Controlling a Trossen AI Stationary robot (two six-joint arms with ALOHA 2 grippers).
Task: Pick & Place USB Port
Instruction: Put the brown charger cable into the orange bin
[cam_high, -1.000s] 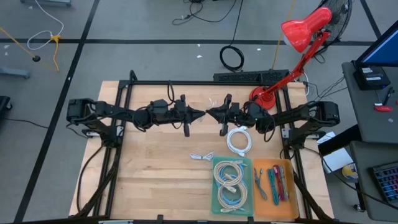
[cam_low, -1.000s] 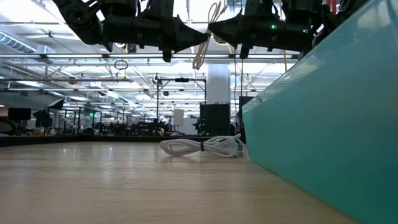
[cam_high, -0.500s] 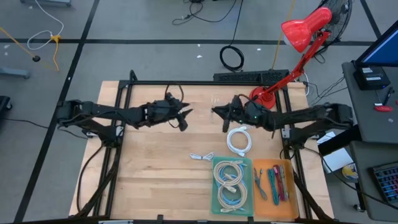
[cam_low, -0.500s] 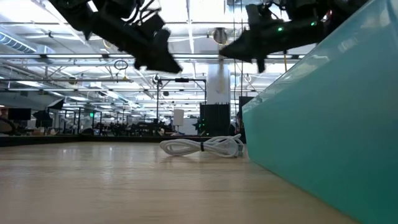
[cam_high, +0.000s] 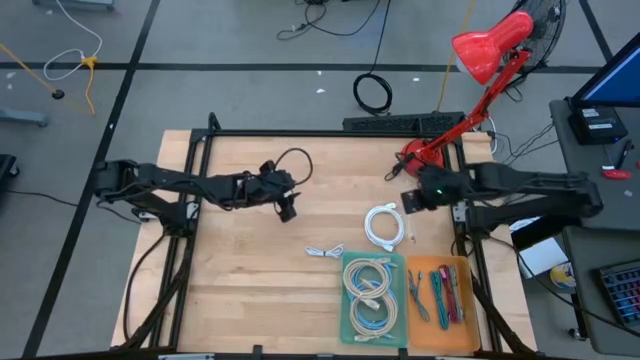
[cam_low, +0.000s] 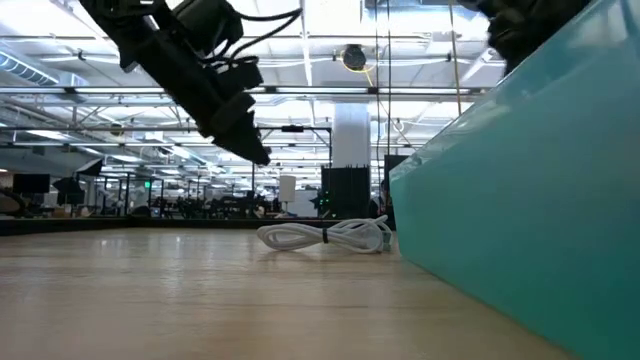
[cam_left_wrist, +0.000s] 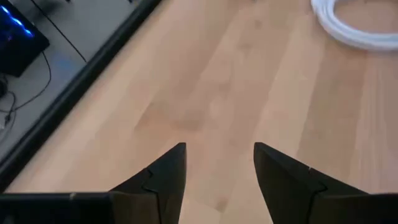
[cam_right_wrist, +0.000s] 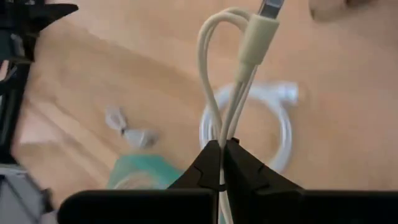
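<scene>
My right gripper (cam_right_wrist: 222, 149) is shut on a cream USB cable (cam_right_wrist: 214, 43), whose loop and plug end (cam_right_wrist: 268, 9) stick out past the fingertips. In the high view this gripper (cam_high: 412, 200) hovers near the table's right side, above a coiled white cable (cam_high: 384, 224) that lies flat on the wood. My left gripper (cam_high: 290, 210) hangs left of the table's middle, tipped downward. Its fingers (cam_left_wrist: 217, 163) are open over bare wood with nothing between them. My right gripper pinches the cream cable's bundled strands (cam_right_wrist: 227, 127), just below the loop, between its two fingertips. The strands run along the fingers and stand out beyond them. The fingers slant downward. The cable is lifted clear of the table.
A teal tray (cam_high: 350, 322) with coiled cables and an orange tray (cam_high: 418, 335) with coloured cables sit at the near right. A small white bundled cable (cam_high: 325, 252) lies beside the teal tray. A red desk lamp (cam_high: 480, 60) stands at the far right corner.
The two grippers met over the table's middle with the cream cable between them. My left gripper has opened, let go of it, tipped downward and drawn back toward the left. My right gripper has pulled away toward the right edge with the cable, rolling and tipping downward.
</scene>
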